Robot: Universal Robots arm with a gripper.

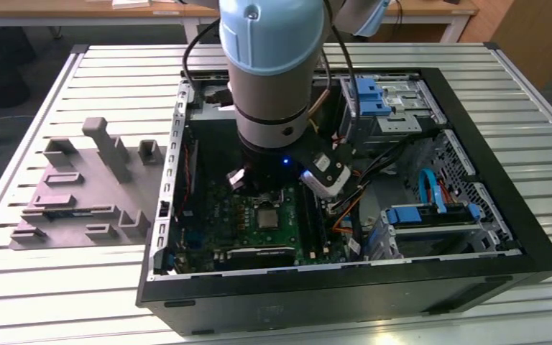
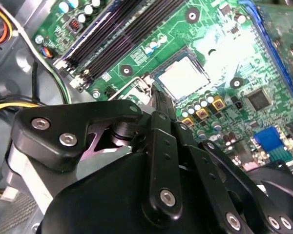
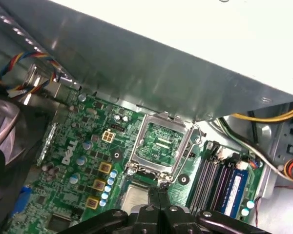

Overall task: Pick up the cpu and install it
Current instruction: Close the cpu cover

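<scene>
**So the cpu's sitting on the motherboard**

Going left to right in the exterior view: grey tray (image 1: 84,187) on the worktop (image 1: 26,287), then the open case (image 1: 506,215). The cpu (image 2: 183,78) lies flat on the green motherboard (image 2: 224,44), just in front of the gripper (image 2: 158,100), whose fingers are pressed together on nothing.

**Green board, black case, blue accents**

The motherboard (image 2: 219,44) shows bright green, dotted with yellow squares and pale blue cylinders. On it sits the cpu (image 2: 183,78) — pale silvery. The computer case (image 1: 506,237) is black, with blue drive clips (image 1: 370,97) and a blue cable (image 1: 431,190). The arm (image 1: 271,50) is light blue over grey; the end effector (image 2: 158,105) is black with silver screws. The tray (image 1: 84,194) is grey, the desk (image 1: 545,316) pale and ribbed — yellow wires (image 3: 263,116) run across the bare metal.
</scene>
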